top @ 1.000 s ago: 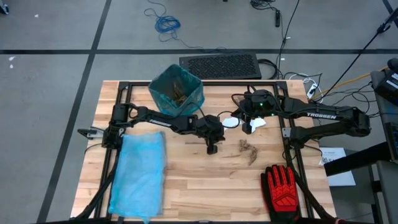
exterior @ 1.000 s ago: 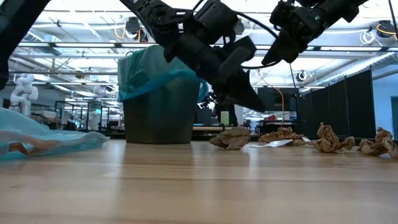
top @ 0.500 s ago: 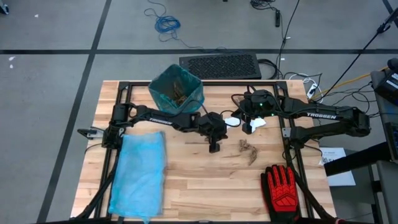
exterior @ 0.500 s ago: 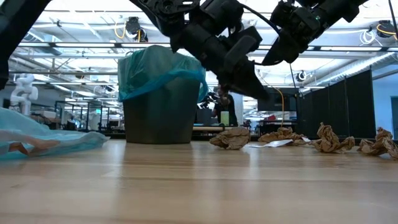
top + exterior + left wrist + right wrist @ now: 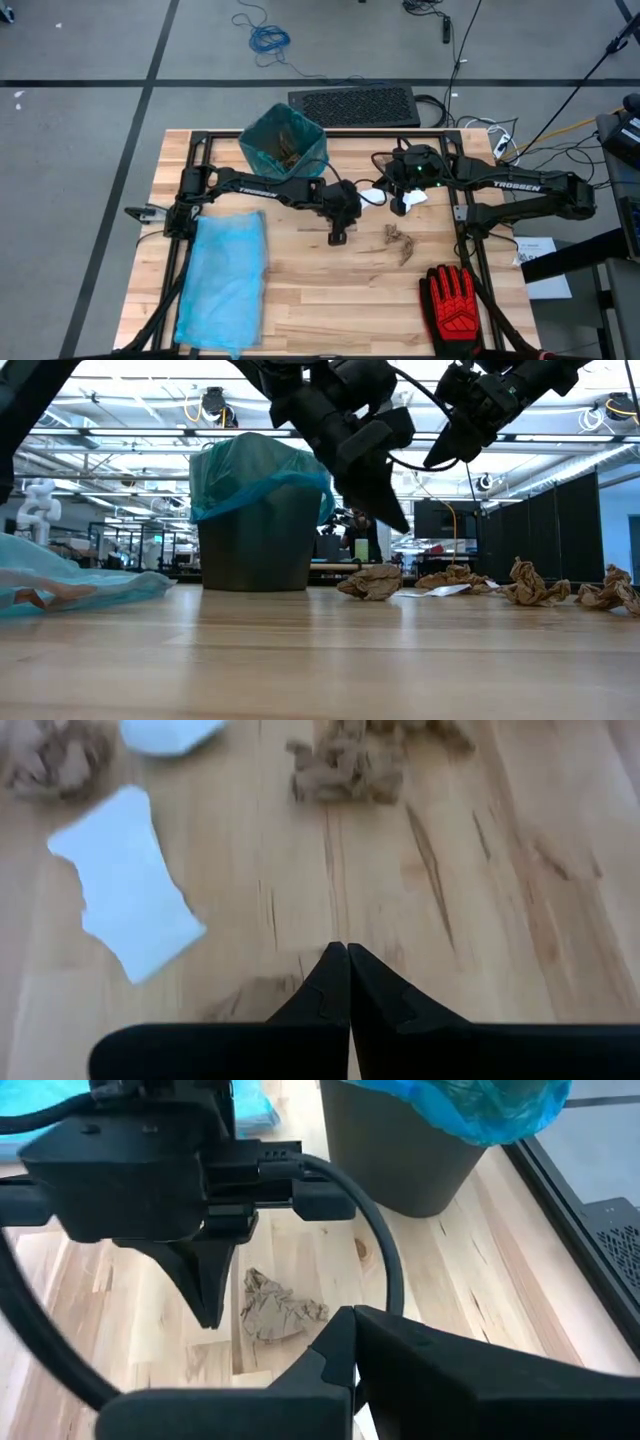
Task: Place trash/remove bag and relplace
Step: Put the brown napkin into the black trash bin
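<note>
High view — left gripper (image 5: 339, 239), jaws pressed together, empty, has edged leftward.

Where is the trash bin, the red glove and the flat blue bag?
trash bin (image 5: 283, 143): high view, on the blue liner at its rim.
red glove (image 5: 456, 302): high view, on the middle of its palm.
flat blue bag (image 5: 224, 280): high view, on the middle of the sheet lying on the table.

One bin (image 5: 284, 145) — one spare blue bag (image 5: 222, 280) — one red glove (image 5: 456, 302) — two arms.
</note>
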`<act>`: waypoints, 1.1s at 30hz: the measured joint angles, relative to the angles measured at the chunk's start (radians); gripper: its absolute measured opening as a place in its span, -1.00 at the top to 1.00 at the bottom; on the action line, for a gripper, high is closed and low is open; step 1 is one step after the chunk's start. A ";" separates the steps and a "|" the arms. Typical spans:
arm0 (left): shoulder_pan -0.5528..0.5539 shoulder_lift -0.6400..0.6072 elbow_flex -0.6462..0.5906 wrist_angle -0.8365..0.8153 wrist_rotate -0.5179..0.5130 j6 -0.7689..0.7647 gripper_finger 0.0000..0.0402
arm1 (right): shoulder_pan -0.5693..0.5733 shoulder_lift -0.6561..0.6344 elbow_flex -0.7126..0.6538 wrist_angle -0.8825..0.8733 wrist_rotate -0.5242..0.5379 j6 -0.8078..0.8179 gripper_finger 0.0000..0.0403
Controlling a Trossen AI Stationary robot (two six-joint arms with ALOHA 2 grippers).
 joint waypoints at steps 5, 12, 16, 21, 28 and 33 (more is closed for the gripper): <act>-0.003 0.000 0.000 -0.019 0.000 0.030 0.99 | 0.000 0.000 0.000 0.002 0.000 0.000 1.00; -0.010 0.009 0.000 -0.020 0.032 0.045 0.74 | 0.000 0.000 0.000 0.003 -0.001 0.003 1.00; -0.010 0.036 -0.001 -0.025 0.035 0.042 0.59 | 0.000 0.000 0.000 0.004 -0.001 0.004 1.00; -0.009 0.061 -0.002 -0.015 0.034 0.042 0.51 | 0.000 0.000 0.000 0.004 -0.001 0.007 1.00; -0.009 0.063 -0.002 0.000 0.034 0.042 0.50 | 0.000 0.000 0.000 0.004 -0.001 0.007 1.00; -0.012 0.063 -0.002 -0.001 0.034 0.046 0.50 | 0.000 0.000 0.000 0.004 -0.001 0.007 1.00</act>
